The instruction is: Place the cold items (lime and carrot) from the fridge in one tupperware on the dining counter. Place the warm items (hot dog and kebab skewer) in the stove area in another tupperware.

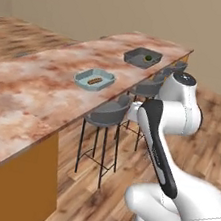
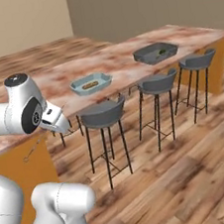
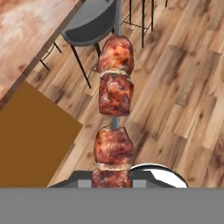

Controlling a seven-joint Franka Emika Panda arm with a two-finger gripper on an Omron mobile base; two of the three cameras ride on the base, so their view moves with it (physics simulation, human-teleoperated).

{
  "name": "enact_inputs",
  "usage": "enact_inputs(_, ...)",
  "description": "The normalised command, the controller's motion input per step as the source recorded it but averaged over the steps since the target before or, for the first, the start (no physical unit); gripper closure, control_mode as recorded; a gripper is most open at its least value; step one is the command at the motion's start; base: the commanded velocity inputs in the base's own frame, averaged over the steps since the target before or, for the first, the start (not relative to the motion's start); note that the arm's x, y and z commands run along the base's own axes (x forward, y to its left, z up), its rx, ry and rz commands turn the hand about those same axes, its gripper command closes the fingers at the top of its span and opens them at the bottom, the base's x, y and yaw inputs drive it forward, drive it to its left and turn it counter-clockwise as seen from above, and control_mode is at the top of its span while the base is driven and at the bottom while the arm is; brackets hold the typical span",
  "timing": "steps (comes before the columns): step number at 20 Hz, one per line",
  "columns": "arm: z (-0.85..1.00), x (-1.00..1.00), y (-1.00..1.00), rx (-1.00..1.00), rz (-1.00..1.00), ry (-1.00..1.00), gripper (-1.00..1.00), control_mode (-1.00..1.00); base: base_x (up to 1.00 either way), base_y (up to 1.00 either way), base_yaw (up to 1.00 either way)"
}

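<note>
Kebab skewer carried beside the dining counter

The gripper [image 3: 112, 183] is clamped on the lower end of the kebab skewer [image 3: 113, 100], whose browned meat chunks point out over the wood floor [image 3: 183, 87] and a grey stool [image 3: 89, 24]. On the dining counter [image 1: 30, 84], the light-blue tupperware [image 1: 94, 79] holds the hot dog [image 1: 93, 81]; farther along, the dark tupperware [image 1: 142, 57] holds the lime [image 1: 148, 58].

Kebab skewer [image 3: 114, 113]: browned reddish meat on grey stick; counter [image 1: 29, 89]: mottled pink-brown marble; tupperware [image 1: 94, 79] pale blue, second container [image 1: 142, 57] dark grey; stools [image 2: 103, 114] grey.
</note>
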Motion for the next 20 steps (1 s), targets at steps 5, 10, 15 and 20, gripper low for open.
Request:
enact_inputs(5,0.00,0.00,0.00,0.00,0.00,0.00,1.00,1.00,1.00,-0.80,0.33)
enact_inputs(10,0.00,0.00,0.00,0.00,0.00,0.00,1.00,1.00,1.00,-0.76,0.35)
enact_inputs(15,0.00,0.00,0.00,0.00,0.00,0.00,1.00,1.00,1.00,-0.68,0.41)
enact_inputs(20,0.00,0.00,0.00,0.00,0.00,0.00,1.00,1.00,1.00,-0.57,0.49)
